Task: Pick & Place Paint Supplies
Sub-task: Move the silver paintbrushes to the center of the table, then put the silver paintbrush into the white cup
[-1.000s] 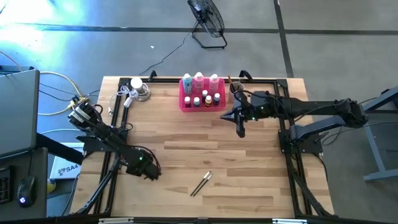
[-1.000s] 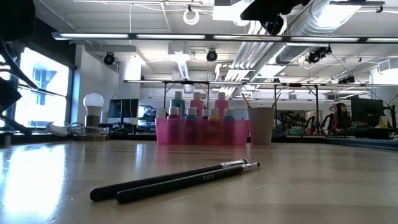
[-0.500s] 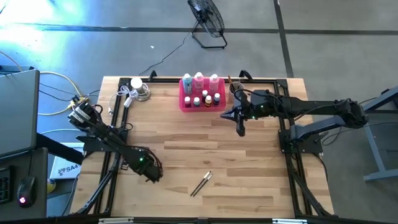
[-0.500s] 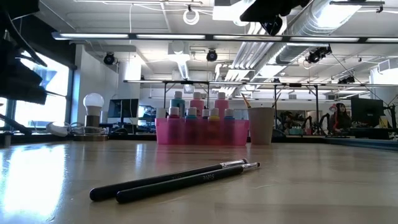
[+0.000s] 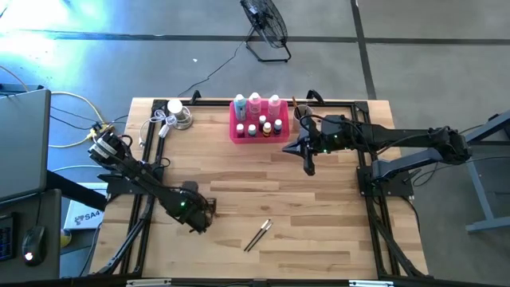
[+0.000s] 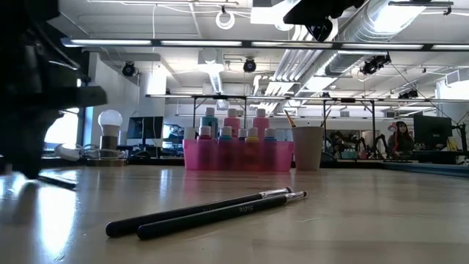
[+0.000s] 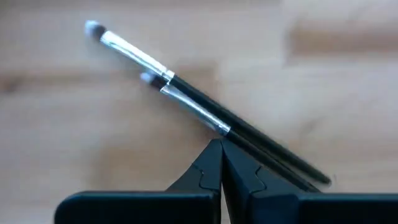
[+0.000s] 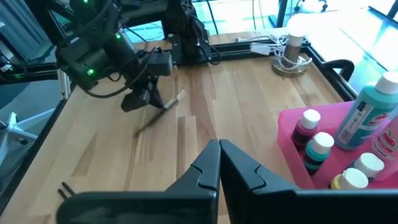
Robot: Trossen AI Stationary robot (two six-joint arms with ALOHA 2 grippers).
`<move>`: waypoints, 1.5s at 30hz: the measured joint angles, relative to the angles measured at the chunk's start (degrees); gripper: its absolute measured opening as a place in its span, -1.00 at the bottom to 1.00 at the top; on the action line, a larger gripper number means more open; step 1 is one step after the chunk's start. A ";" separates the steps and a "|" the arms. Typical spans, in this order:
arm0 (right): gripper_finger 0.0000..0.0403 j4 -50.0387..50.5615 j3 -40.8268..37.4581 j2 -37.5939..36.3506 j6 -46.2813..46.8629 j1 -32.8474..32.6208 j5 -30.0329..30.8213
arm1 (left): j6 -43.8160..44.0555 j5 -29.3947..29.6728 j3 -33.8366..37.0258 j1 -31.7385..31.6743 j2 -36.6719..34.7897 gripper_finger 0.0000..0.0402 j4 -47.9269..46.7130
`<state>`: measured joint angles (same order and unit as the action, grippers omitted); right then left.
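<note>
So the left hand is low over the worktop right by the two paintbrushes, and its fingers are pinched closed on two more. It already has those two at its fingertips. They also lie side by side and touching. The right hand is closed too, but empty, hanging beside the pink tray of bottles.
</note>
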<state>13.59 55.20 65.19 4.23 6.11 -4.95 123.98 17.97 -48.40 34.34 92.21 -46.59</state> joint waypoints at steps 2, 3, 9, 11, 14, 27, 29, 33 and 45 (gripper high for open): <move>-0.99 0.00 0.00 0.00 0.00 0.02 0.02 | 0.45 3.13 0.00 -0.14 0.02 -1.00 0.69; -0.99 0.00 0.00 0.00 0.00 0.00 0.02 | 0.64 5.01 0.01 -0.12 0.00 -1.00 1.06; -0.99 0.02 0.00 0.00 0.01 0.00 0.04 | -1.40 6.06 0.00 -1.82 0.00 -1.00 2.66; -0.99 0.02 0.00 0.00 0.02 0.02 -0.02 | -3.76 3.39 0.00 -2.62 -0.02 -1.00 2.25; -0.99 0.11 0.00 0.00 0.33 0.02 -0.07 | -8.77 -1.69 0.00 -3.42 -0.07 -1.00 2.05; -0.99 3.89 0.02 4.05 4.90 -0.11 -7.29 | -24.95 -5.08 -0.07 -3.19 -3.08 -1.00 5.43; -0.99 3.79 0.02 6.03 6.19 -0.75 -7.34 | -26.37 -4.84 -0.07 -3.22 -3.71 -1.00 5.04; -0.99 3.62 0.02 8.92 7.06 -2.06 -6.97 | -30.55 -3.89 -0.07 -3.18 -5.49 -1.00 5.27; -0.99 1.33 0.02 8.44 7.78 -4.20 -2.67 | -50.76 9.74 -0.11 -2.82 -19.00 -1.00 13.94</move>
<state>14.92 55.22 73.63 12.01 1.91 -7.62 73.22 27.72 -48.51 31.51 73.20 -32.65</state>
